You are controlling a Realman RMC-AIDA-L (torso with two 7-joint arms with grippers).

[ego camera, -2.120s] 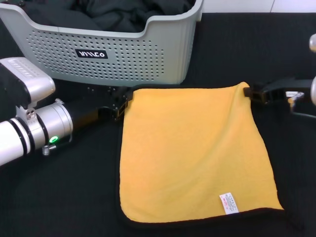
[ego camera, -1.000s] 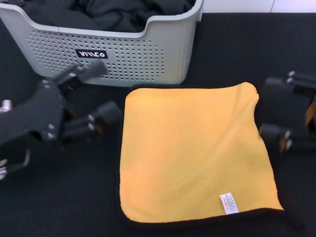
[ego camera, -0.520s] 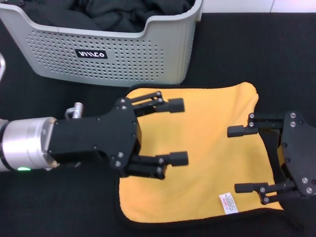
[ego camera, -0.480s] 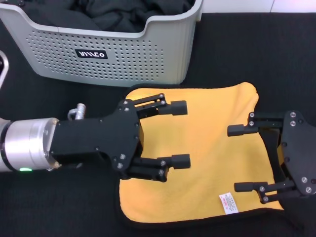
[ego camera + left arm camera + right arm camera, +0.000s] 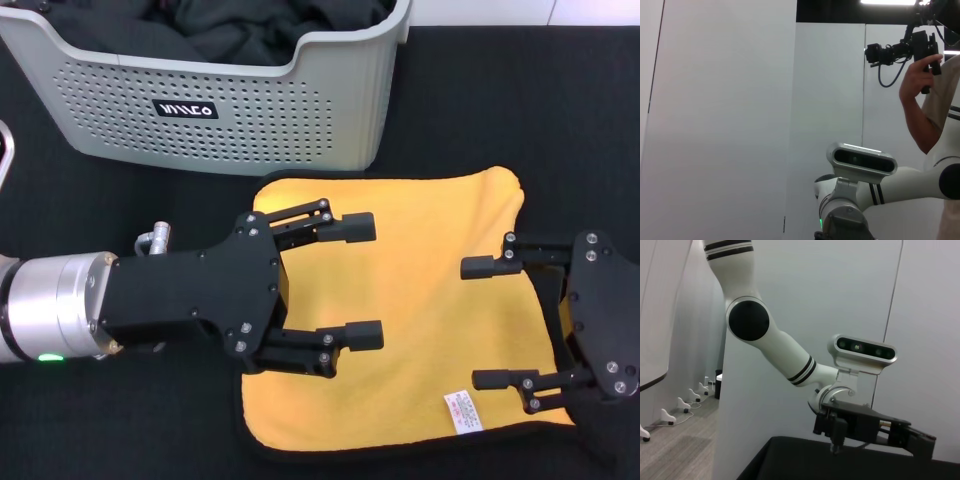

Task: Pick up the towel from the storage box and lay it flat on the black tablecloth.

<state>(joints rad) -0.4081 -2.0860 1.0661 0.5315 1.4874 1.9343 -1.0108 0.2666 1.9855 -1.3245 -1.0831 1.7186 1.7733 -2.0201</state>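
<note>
While both arms hang over it, the scene reads like this:
Towel (image 5: 420, 300): yellow side up, spread on the black tablecloth (image 5: 560, 110), near the storage box (image 5: 250, 110), which sits at 11 o'clock from it.
Left end effector (image 5: 358, 282): fingers spread wide, holding nothing, above the towel's 9 o'clock side.
Right end effector (image 5: 482, 323): fingers spread wide, holding nothing, at 3 o'clock.
Risk: a low finger might snag the plush and pull up a fold.
Wrinkle: the 1 o'clock corner looks a bit bumpy.

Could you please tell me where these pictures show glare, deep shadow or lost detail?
Head view: even light on the towel, no glare; the black tablecloth swallows detail. Left wrist view: bright ceiling strip light, walls pale. Right wrist view: soft, even light.
</note>
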